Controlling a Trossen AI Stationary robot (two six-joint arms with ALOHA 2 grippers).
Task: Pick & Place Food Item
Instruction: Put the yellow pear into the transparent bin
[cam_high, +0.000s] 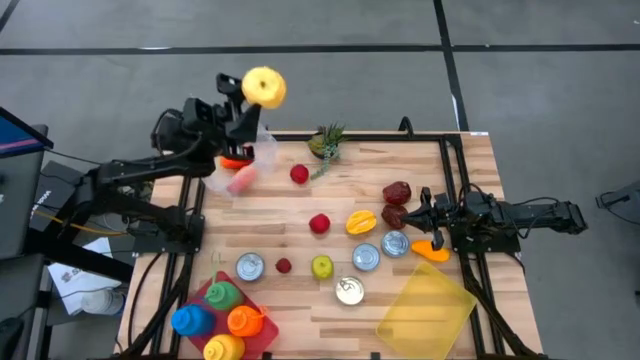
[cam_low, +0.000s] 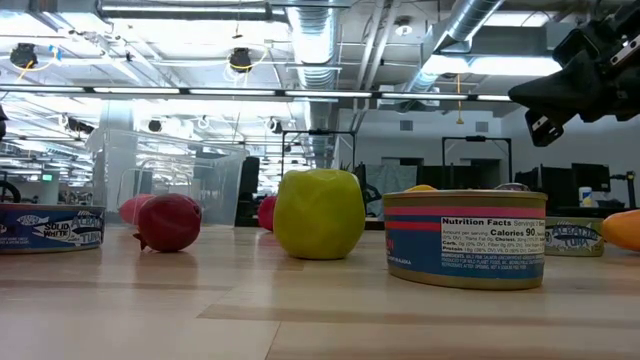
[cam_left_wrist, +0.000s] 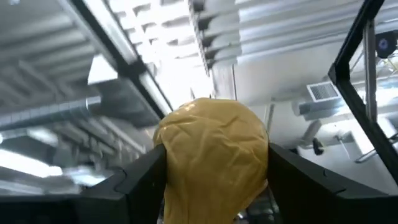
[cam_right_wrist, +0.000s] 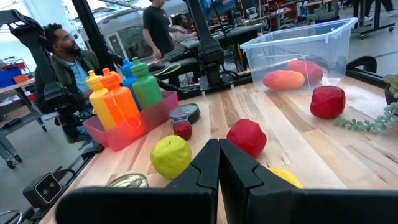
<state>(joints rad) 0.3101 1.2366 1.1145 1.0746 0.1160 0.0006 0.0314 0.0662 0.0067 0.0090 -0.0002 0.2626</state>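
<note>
Room: a big workshop with pipes and lights overhead, and a wooden tabletop (cam_high: 300, 215) in the middle.
Left arm: it reaches up high at the tabletop's far left corner, with its wrist tipped up toward the ceiling.
Left gripper (cam_high: 250, 95): its jaws are part way apart and hold the yellow fruit (cam_high: 264, 87), one on each side.
Yellow fruit: it is up in the air, above the clear bin (cam_high: 262, 150) at the far left corner.
How it feels: I think it is light and a bit soft, because its skin looks wrinkly. It is round, so it could slip. Holding it across the fat middle looks safest.
Clear bin: a pink food and an orange food lie inside.
Middle: red, yellow and green foods and some cans sit on the tabletop.
Right arm: it lies low at the right edge and waits.
Right gripper (cam_right_wrist: 219, 163): its jaws are pressed together and hold nothing.
</note>
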